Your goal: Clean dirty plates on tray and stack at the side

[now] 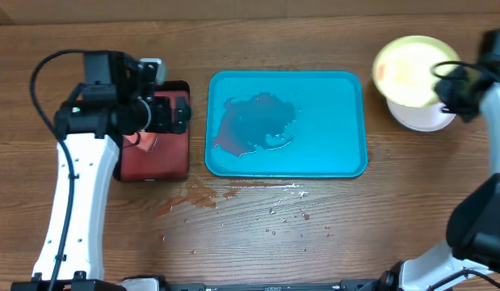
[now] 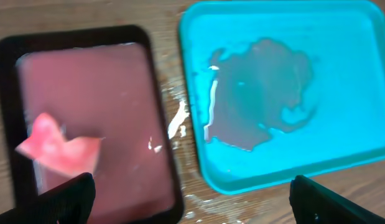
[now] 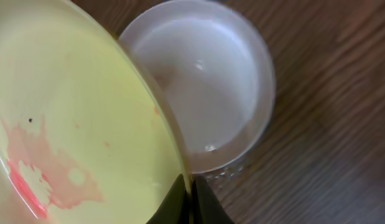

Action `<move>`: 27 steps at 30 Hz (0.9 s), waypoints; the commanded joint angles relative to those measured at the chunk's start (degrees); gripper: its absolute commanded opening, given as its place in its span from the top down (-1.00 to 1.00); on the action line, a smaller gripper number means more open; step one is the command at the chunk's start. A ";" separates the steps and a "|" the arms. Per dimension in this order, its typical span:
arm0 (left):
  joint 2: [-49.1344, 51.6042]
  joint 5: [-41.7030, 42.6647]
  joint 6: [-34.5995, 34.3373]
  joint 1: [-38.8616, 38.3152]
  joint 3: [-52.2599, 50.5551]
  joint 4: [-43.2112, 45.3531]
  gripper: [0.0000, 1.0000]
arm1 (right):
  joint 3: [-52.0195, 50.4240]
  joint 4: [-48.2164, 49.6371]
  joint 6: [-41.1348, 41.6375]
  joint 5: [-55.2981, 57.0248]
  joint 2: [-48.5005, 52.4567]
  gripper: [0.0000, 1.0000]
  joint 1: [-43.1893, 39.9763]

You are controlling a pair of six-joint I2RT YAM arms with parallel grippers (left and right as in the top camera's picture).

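The teal tray (image 1: 338, 105) lies in the middle of the table with a reddish-brown puddle (image 1: 258, 121) on its left half and no plates on it. A yellow-green plate (image 1: 411, 69), smeared with red sauce, hangs tilted at the far right. My right gripper (image 1: 442, 81) is shut on its rim; the right wrist view shows the fingertips (image 3: 191, 199) pinching the edge of this plate (image 3: 74, 124). A white plate (image 3: 204, 93) rests on the table just under it. My left gripper (image 2: 192, 205) hovers open and empty over the gap between the red tray and the teal tray (image 2: 360, 74).
A smaller red tray (image 1: 153, 174) with a black rim sits left of the teal tray, and a pink scrap (image 2: 58, 149) lies in it. Sauce smears and droplets (image 1: 233, 198) spot the wood in front of both trays.
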 commanded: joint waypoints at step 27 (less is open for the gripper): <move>-1.57 1.44 -1.27 -5.73 0.70 -0.09 -1.00 | 15.82 -9.22 -1.75 -10.91 4.13 -0.88 -6.23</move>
